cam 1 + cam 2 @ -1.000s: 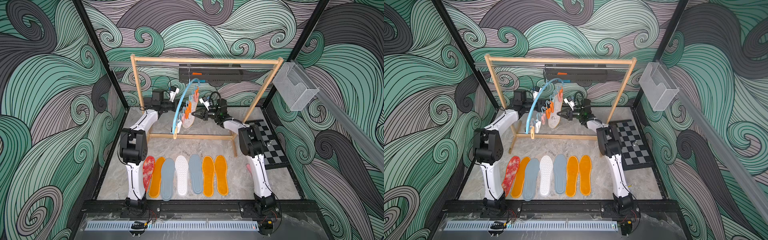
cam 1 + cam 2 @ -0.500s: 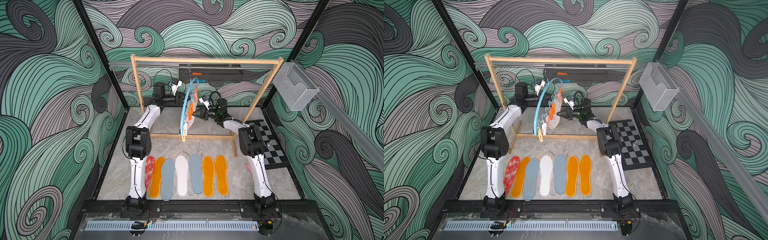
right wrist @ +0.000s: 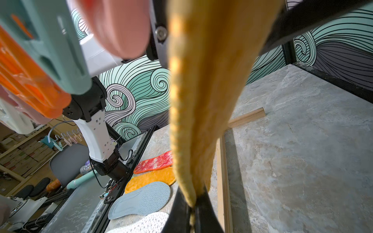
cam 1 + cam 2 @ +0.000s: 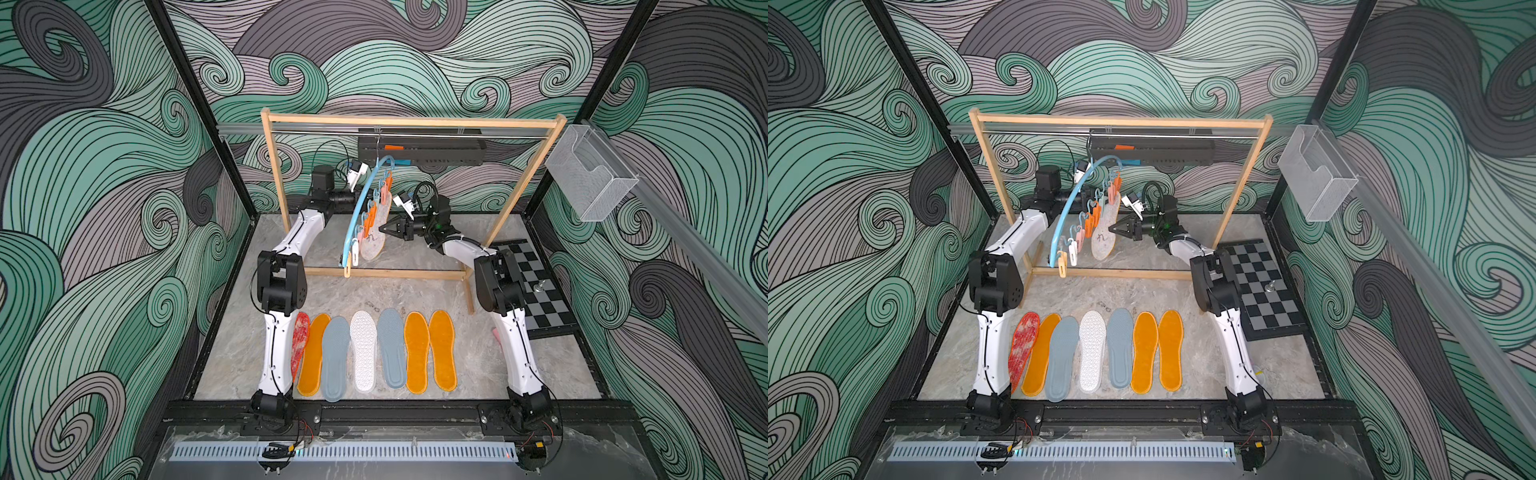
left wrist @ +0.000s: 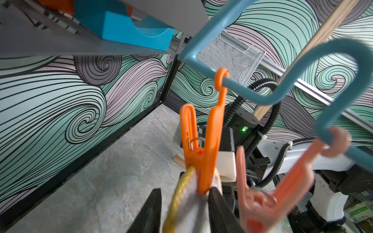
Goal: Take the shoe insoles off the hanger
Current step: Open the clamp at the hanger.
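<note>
Both top views are bright, with even overhead light, sharp all over. Only soft shadows on the desk [image 4: 232, 353], and a wide-angle bend in the corner post [image 4: 192, 83]. Left wrist view: pink clip [image 5: 268, 193] smeared, background crisp. Right wrist view: hanging insole [image 3: 201, 84] and orange clip [image 3: 30, 86] too close and badly out of focus. The rack base [image 3: 223, 161] throws a hard dark shadow.
</note>
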